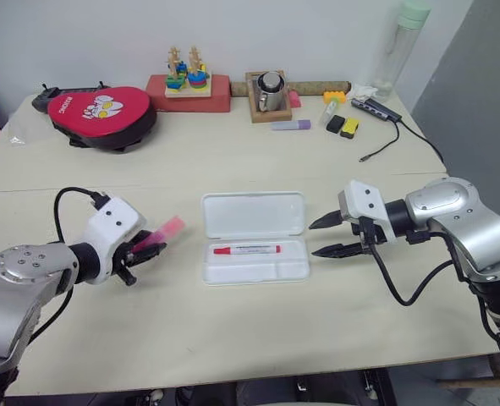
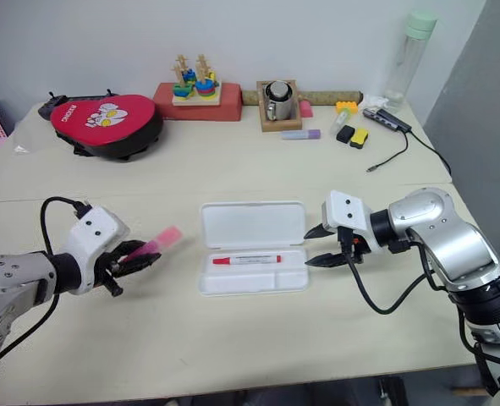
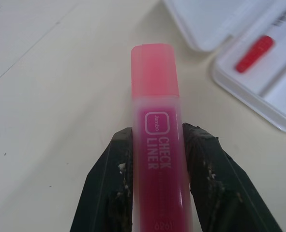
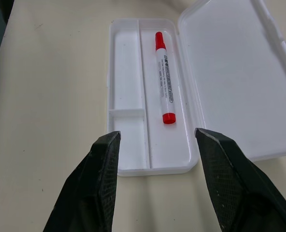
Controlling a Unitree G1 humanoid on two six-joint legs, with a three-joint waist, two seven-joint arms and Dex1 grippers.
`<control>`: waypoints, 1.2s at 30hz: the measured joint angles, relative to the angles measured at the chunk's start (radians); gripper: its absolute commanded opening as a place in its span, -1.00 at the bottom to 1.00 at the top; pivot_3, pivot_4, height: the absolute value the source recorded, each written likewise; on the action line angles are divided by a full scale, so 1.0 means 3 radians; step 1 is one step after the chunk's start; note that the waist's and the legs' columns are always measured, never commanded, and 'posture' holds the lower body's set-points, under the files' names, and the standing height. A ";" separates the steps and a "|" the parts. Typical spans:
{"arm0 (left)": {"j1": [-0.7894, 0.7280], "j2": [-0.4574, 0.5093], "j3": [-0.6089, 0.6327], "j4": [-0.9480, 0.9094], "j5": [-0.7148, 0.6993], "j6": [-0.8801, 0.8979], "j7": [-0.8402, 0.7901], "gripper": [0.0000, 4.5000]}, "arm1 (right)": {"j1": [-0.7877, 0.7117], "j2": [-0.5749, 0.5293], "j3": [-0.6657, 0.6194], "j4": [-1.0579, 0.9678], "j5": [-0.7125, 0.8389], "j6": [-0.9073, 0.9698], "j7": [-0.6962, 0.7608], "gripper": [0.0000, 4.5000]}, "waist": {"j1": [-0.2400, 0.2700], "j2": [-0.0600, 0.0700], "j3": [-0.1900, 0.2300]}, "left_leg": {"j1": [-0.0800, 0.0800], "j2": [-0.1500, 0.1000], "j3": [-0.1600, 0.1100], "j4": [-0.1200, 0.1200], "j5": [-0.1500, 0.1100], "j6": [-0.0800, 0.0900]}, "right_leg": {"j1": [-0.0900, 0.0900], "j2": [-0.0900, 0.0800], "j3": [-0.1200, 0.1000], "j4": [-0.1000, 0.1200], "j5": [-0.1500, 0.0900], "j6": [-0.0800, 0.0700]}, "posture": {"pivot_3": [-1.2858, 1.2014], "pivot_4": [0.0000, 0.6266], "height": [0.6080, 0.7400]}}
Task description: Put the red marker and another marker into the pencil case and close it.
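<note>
Pink highlighter sits pinched between the two fingers of our left claw, cap end pointing out past the tips and lifted off the worktop. Just beyond those tips lies the pencil case, lid flat open, with the red marker already in its wider tray compartment. Our right claw hovers at the case's other end, jaws apart and empty. We judge the second marker is in hand; next we carry it over the tray, release, then shut the lid.
</note>
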 measured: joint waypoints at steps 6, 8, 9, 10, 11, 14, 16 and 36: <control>-0.0131 0.0002 -0.0515 -0.0168 0.0070 -0.0549 -0.0322 -0.47 | -0.0004 0.0048 0.0010 0.0008 -0.0002 -0.0001 0.0005 0.14 | -0.0004 0.0000 0.0000 | -0.0001 0.0000 0.0004 0.0000 0.0000 0.0000 | -0.0001 0.0000 0.0003 -0.0001 0.0004 -0.0007 | 0.03 -0.52 1.00; -0.0324 -0.0015 -0.0811 -0.0079 0.0269 -0.0745 -0.0364 -0.47 | -0.0005 0.0054 0.0014 0.0010 -0.0003 0.0001 0.0005 0.14 | -0.0004 0.0001 0.0000 | 0.0000 0.0000 0.0002 -0.0001 0.0000 0.0001 | -0.0001 0.0002 0.0002 0.0000 0.0004 -0.0007 | 0.03 -0.52 1.00; -0.0407 -0.0036 -0.0963 -0.0049 0.0359 -0.0843 -0.0405 -0.47 | -0.0005 0.0060 0.0017 0.0008 -0.0003 0.0001 0.0004 0.14 | -0.0003 0.0000 0.0000 | 0.0000 0.0000 0.0002 0.0000 0.0000 0.0001 | -0.0001 0.0002 0.0002 0.0000 0.0004 -0.0007 | 0.03 -0.52 1.00; -0.0464 -0.0062 -0.1085 -0.0022 0.0424 -0.0927 -0.0438 -0.47 | -0.0005 0.0062 0.0018 0.0007 -0.0003 0.0002 0.0004 0.14 | -0.0003 0.0000 0.0000 | -0.0001 0.0000 0.0004 0.0000 0.0000 0.0001 | 0.0000 0.0002 0.0003 -0.0001 0.0004 -0.0007 | 0.03 -0.52 1.00; -0.0503 -0.0087 -0.1176 0.0005 0.0460 -0.0989 -0.0475 -0.47 | -0.0004 0.0064 0.0019 0.0005 -0.0003 0.0004 0.0002 0.14 | -0.0004 0.0000 0.0000 | -0.0001 0.0000 0.0006 0.0001 0.0000 0.0001 | 0.0000 0.0002 0.0005 -0.0001 0.0004 -0.0007 | 0.03 -0.52 1.00; -0.0684 -0.0201 -0.1426 0.0241 0.0646 -0.1229 -0.0562 -0.47 | -0.0004 0.0064 0.0020 0.0001 -0.0003 0.0009 -0.0004 0.14 | -0.0003 0.0000 0.0000 | 0.0000 0.0000 0.0005 0.0001 0.0000 0.0001 | -0.0001 0.0002 0.0004 0.0001 0.0004 -0.0006 | 0.03 -0.52 1.00; -0.0750 -0.0246 -0.1509 0.0359 0.0747 -0.1361 -0.0588 -0.47 | -0.0004 0.0064 0.0020 -0.0004 -0.0003 0.0010 -0.0008 0.14 | -0.0004 0.0000 0.0000 | -0.0001 0.0000 0.0004 0.0001 0.0000 0.0001 | -0.0001 0.0002 0.0003 0.0000 0.0004 -0.0006 | 0.03 -0.52 1.00; -0.0893 -0.0665 -0.1725 0.0714 0.1026 -0.1706 -0.0793 -0.47 | 0.0014 0.0024 0.0018 -0.0124 0.0003 0.0144 -0.0060 0.14 | -0.0003 0.0001 -0.0001 | -0.0001 0.0000 0.0003 0.0002 0.0000 0.0002 | 0.0000 0.0002 0.0003 0.0003 0.0004 -0.0006 | 0.03 -0.52 1.00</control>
